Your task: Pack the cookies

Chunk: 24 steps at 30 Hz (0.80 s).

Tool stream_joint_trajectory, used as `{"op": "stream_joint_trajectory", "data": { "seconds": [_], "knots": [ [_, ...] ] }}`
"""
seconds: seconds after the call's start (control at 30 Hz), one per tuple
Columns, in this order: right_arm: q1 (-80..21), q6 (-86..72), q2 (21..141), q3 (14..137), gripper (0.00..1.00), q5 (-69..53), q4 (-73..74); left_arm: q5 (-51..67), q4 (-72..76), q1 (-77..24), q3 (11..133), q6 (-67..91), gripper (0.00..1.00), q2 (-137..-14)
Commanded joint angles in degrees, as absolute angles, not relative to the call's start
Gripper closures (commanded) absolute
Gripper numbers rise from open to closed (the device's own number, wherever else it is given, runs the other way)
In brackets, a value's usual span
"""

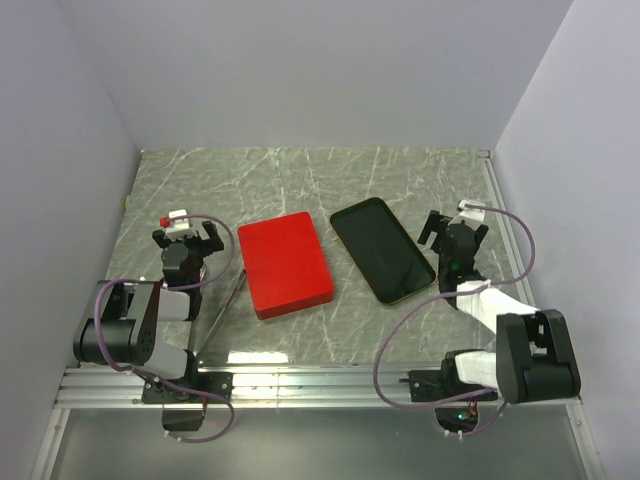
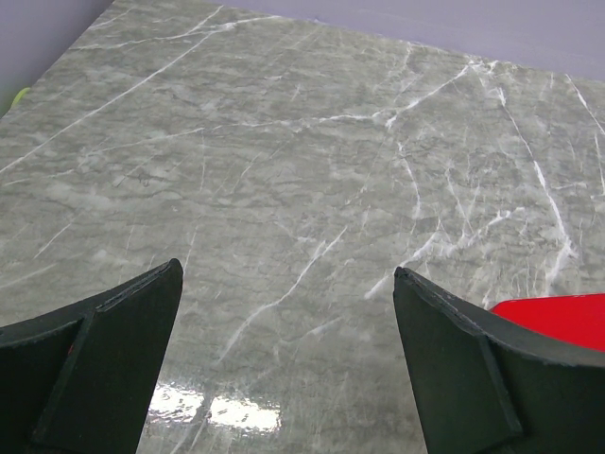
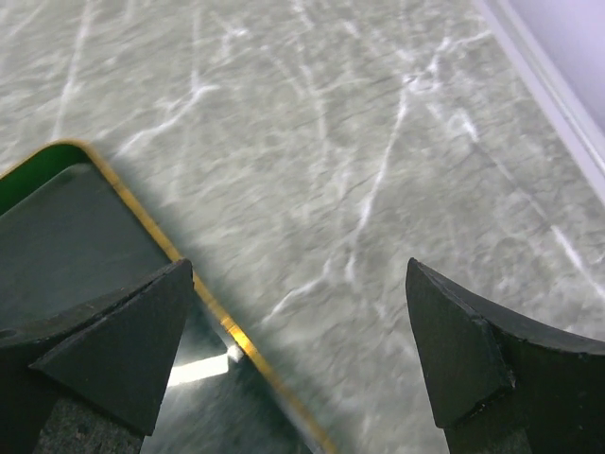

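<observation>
Top external: red box (image 1: 285,264) and dark gold-rimmed tray (image 1: 382,249) lie side by side mid-surface (image 1: 300,185), not touching; left gripper (image 1: 186,237) sits just left of the box, right gripper (image 1: 455,232) just right of the tray. Both are spread wide, holding nothing. Right wrist: tray corner partly beneath that gripper. Can't tell where the cookies are.

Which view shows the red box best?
Top external: the red box is seen whole, beside the dark tray. Left wrist catches only its corner; right wrist shows none of it.
</observation>
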State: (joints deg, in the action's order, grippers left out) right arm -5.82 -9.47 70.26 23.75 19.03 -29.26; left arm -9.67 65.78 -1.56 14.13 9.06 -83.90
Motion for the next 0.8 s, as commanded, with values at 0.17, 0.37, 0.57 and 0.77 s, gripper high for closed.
{"op": "stream_joint_trajectory", "data": {
  "seconds": [0.17, 0.37, 0.57, 0.77],
  "knots": [
    [-1.14, -9.49, 76.81, 26.63, 0.0, 13.18, -40.0, -8.44, 69.43, -1.32, 14.15, 8.53, 0.01, -83.58],
    [-1.23, -7.38, 74.18, 21.1, 0.0, 8.44, -48.68, -8.35, 69.43, -1.32, 14.24, 8.61, 0.0, -83.58],
    [-1.76, -7.37, 72.97, 11.32, 0.0, 9.4, -63.14, -8.26, 69.17, -1.32, 14.41, 8.53, 0.0, -83.76],
    [-2.72, -5.28, 74.79, 11.69, 0.0, 9.23, -64.84, -7.3, 68.73, -0.97, 14.85, 8.7, 0.01, -84.11]
  ]
}}
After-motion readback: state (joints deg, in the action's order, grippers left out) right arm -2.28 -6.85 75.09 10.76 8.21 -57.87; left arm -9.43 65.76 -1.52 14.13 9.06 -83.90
